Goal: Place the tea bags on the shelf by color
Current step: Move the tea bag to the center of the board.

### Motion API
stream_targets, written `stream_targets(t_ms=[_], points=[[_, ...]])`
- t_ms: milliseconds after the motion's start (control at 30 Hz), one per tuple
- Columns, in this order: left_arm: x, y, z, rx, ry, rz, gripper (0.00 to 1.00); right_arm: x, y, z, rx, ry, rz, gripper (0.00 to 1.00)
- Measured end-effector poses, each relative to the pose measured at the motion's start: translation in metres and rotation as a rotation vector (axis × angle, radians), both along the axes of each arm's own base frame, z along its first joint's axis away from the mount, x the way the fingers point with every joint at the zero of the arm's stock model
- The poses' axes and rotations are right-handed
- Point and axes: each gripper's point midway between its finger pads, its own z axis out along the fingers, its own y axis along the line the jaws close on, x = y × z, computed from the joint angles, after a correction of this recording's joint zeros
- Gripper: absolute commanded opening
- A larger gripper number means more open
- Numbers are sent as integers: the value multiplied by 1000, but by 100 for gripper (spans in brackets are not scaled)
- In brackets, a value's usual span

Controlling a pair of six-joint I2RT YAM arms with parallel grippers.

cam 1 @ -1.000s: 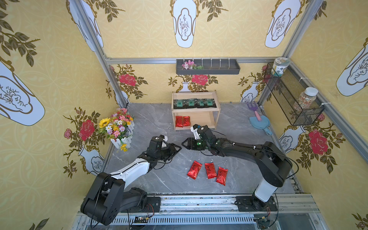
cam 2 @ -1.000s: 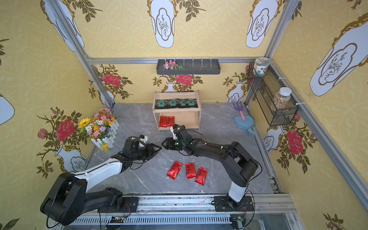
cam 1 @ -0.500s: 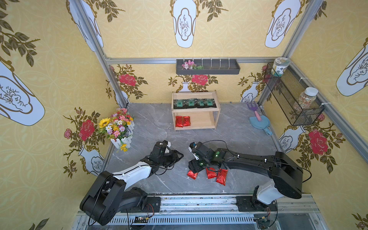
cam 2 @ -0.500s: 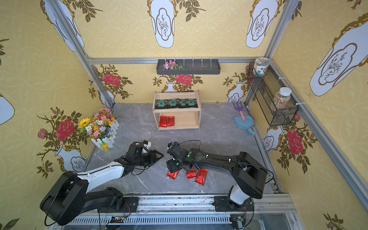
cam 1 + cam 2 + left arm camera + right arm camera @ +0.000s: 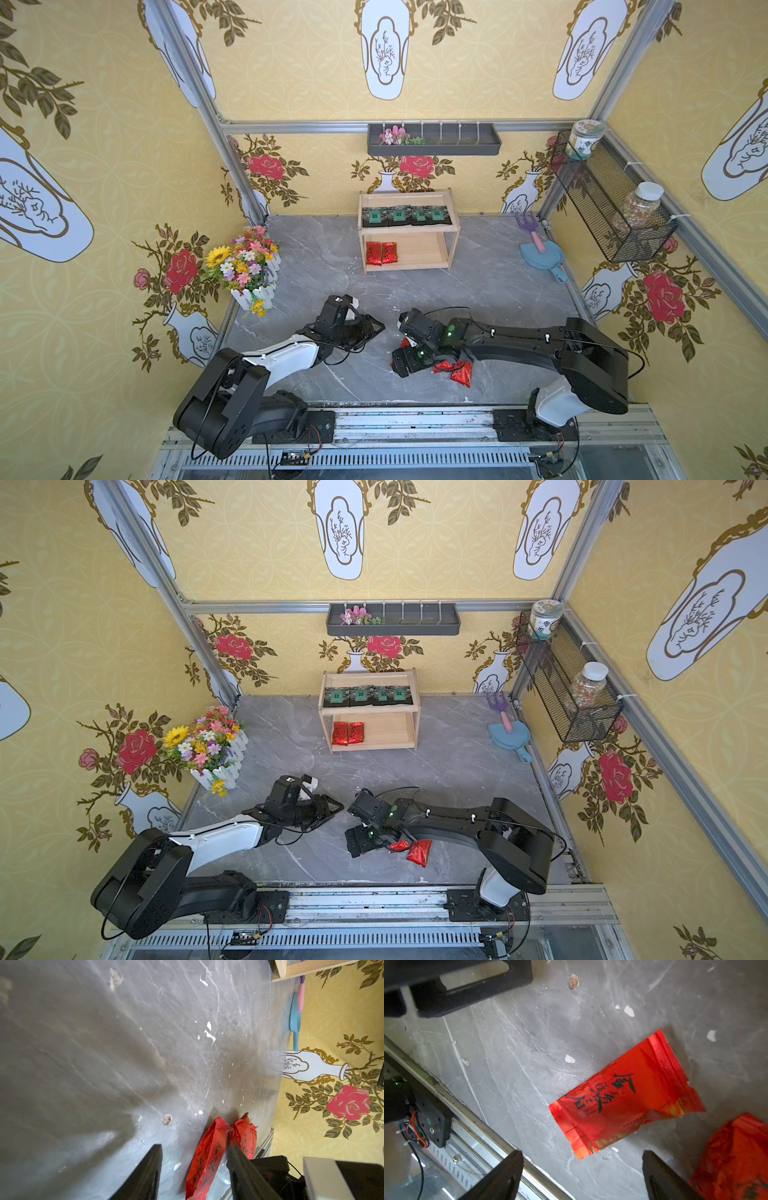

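Tea bags in black wrappers, 4 in all, are laid in a row across the top tier of the shelf, which is set at the middle of the back edge of the worktop. 2 red tea bags are placed side by side at the left end of the lower tier; the rest of that tier is bare wood.

Near the front edge of the worktop, loose red tea bags are seen in both top views, partly hidden under the right arm. In the right wrist view, 1 red tea bag is shown lying flat, script upward, just ahead of the right end effector. Its fingers are spread wide and nothing is pinched or touched by them. A second red tea bag, blurred, is seen just beside the first.

The left end effector is held low over the worktop, near the right one and pointed toward it. Its fingers are parted and nothing is gripped between them.

A pot of flowers is set at the left edge. A blue scoop and a pink-handled rake are laid near the back right corner.
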Motion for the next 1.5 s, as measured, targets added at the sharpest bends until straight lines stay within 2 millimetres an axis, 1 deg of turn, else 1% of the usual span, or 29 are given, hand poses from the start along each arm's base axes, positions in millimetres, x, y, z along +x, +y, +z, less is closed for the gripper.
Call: stream_targets(t_ms=[100,200,500,600,667,800,967,1033,1167,1333,1500], points=[[0,0,0,0,0,0,56,0,4,-9,-1,15,-6,93],[0,1,-1,1,1,3,56,4,3,-15,-13,31,-26,93],[-2,8,-10,16,20,23,54,31,6,-16,-3,12,-80,89],[1,18,-14,14,29,55,53,38,6,-16,-2,6,-85,89],[2,22,-18,13,36,70,53,42,12,-15,-5,-6,-76,88],[2,24,-19,-2,48,82,53,38,22,-14,-49,-39,-29,88],[4,27,-19,-9,47,92,53,34,16,-18,-169,-99,0,87],[5,28,-19,-13,49,94,53,34,14,-20,-210,-117,5,85],[6,29,-19,-14,50,100,52,34,11,-24,-277,-157,19,77],[7,32,-17,-18,41,109,52,36,9,-25,-299,-178,16,68],[9,34,-16,-20,36,117,52,38,10,-25,-293,-183,16,63]])
